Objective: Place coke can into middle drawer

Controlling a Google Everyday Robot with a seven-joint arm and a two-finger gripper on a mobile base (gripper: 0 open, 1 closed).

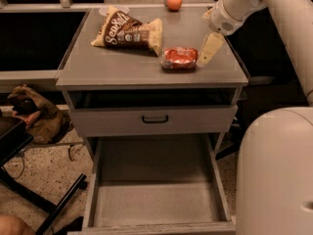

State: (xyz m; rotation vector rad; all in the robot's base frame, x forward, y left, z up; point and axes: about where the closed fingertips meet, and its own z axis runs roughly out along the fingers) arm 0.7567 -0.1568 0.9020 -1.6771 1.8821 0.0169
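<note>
The coke can (179,58) lies on its side on the grey cabinet top (112,67), right of centre. My gripper (210,49) hangs down from the white arm at the upper right. Its tip is just right of the can, close to it or touching it, and holds nothing I can see. The middle drawer (156,204) is pulled out at the bottom of the view. Its plain grey floor is bare.
A brown-and-cream snack bag (128,32) lies left of the can and an orange fruit (174,1) sits at the back edge. A shut drawer front with a black handle (155,119) is above the open drawer. My white body (274,170) fills the lower right. A black chair base (44,204) stands left.
</note>
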